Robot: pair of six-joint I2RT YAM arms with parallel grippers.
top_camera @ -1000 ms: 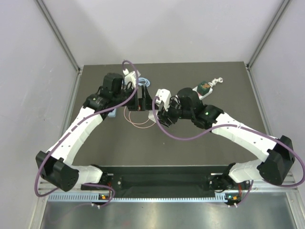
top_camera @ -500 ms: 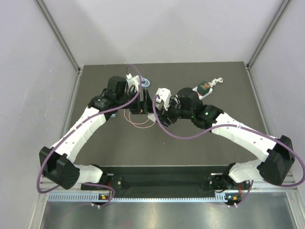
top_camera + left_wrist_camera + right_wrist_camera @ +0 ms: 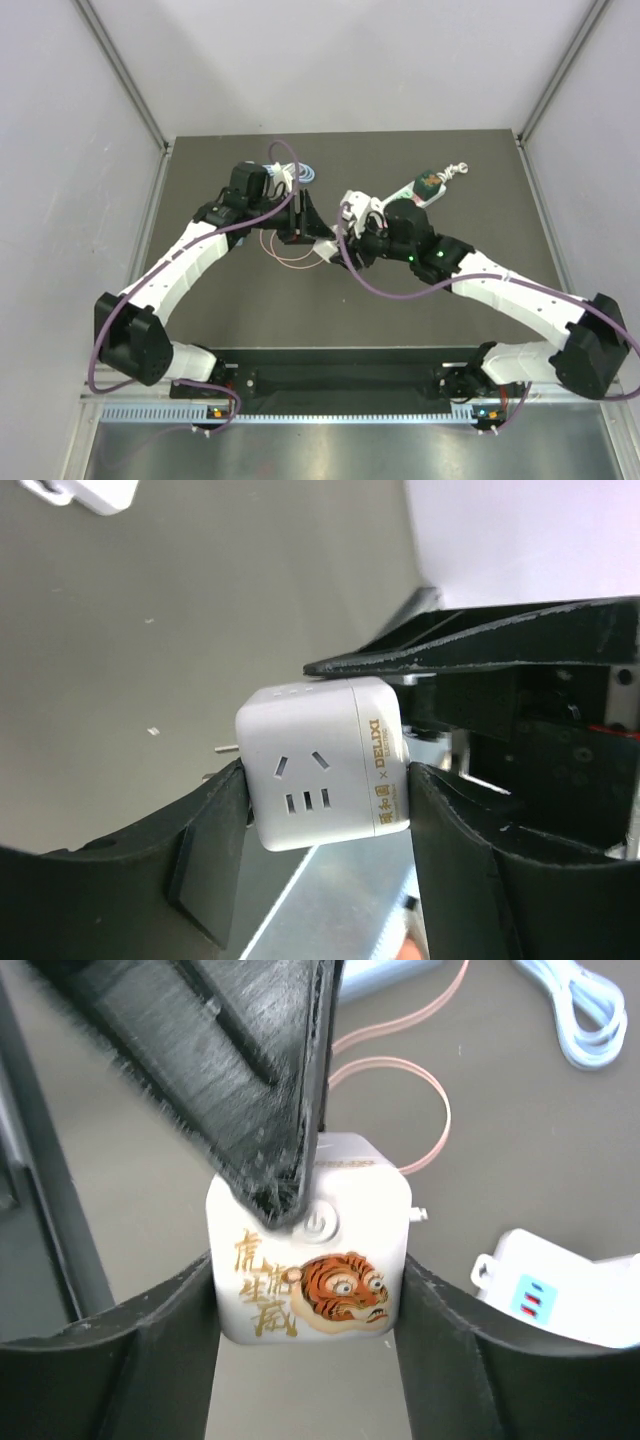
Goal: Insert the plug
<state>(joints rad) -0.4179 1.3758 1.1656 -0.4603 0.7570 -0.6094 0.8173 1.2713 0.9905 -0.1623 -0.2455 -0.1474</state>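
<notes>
A white cube socket (image 3: 322,762) with a tiger picture on top (image 3: 310,1265) sits between both grippers near the table's middle (image 3: 324,246). My right gripper (image 3: 310,1280) is shut on it, its fingers pressing the cube's two sides. My left gripper (image 3: 325,780) comes in from the other side, and its fingers (image 3: 215,810) touch the cube's opposite faces. A short metal pin (image 3: 226,748) sticks out of the cube's side. A white plug-like piece with a coiled pale blue cable (image 3: 300,173) lies behind the left wrist; I cannot tell for sure that it is the plug.
A thin pink cable loop (image 3: 288,250) lies on the dark mat beside the cube. A white power strip with a blue patch (image 3: 560,1295) is close to the right gripper. The strip, with a dark green cube on it and a bundled white cord, rests at the back right.
The left arm swung right toward the cube and its jaws closed in around it. The right gripper kept hold of the cube and shifted slightly forward.
</notes>
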